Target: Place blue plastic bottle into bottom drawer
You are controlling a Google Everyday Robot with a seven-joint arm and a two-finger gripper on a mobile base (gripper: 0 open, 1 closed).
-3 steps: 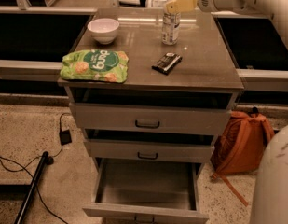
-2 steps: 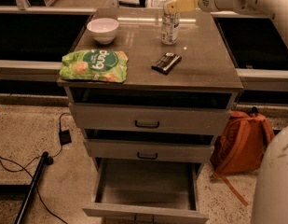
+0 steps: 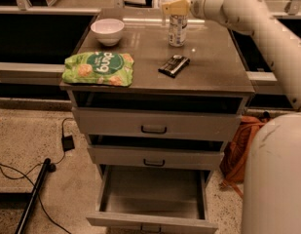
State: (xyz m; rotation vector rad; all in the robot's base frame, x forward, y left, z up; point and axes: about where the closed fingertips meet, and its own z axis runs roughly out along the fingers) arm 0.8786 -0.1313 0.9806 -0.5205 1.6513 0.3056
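The blue plastic bottle (image 3: 178, 29) stands upright at the back of the cabinet top, clear with a white cap and a pale label. My gripper (image 3: 173, 7), with yellowish fingers, is at the bottle's neck, reaching in from the right on the white arm (image 3: 247, 9). It overlaps the bottle's upper part. The bottom drawer (image 3: 154, 191) is pulled open below, and its grey inside is bare.
A white bowl (image 3: 107, 30) sits at the back left of the top. A green snack bag (image 3: 98, 68) lies at the front left and a dark bar (image 3: 173, 65) in the middle. The two upper drawers (image 3: 155, 125) are shut. An orange bag (image 3: 242, 147) stands on the right, with cables (image 3: 23, 179) on the floor at the left.
My gripper has moved left and slightly down, from beside the bottle's cap to over its neck. The bottle has not moved.
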